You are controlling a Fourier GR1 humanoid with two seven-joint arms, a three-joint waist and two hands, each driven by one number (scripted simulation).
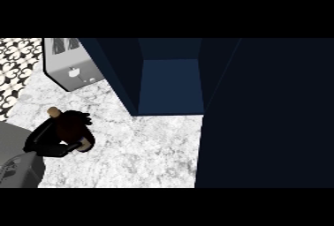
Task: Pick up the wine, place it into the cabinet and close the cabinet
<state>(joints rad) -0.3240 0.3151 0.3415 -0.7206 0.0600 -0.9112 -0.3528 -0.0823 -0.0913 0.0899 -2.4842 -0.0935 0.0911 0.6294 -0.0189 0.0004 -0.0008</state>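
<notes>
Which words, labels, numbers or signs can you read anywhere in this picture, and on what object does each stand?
None can be read.
Wine bottle, held by the left robot hand: no label shows.
Grey appliance: only small white marks, no legible text.
Cabinet: plain dark blue, no writing.

Light falls evenly on the pale marble surface (143, 145), which reads bright with no glare. The open cabinet (169, 84) is dim inside, and its door (267, 114) is nearly black. Shadows are faint.
</notes>
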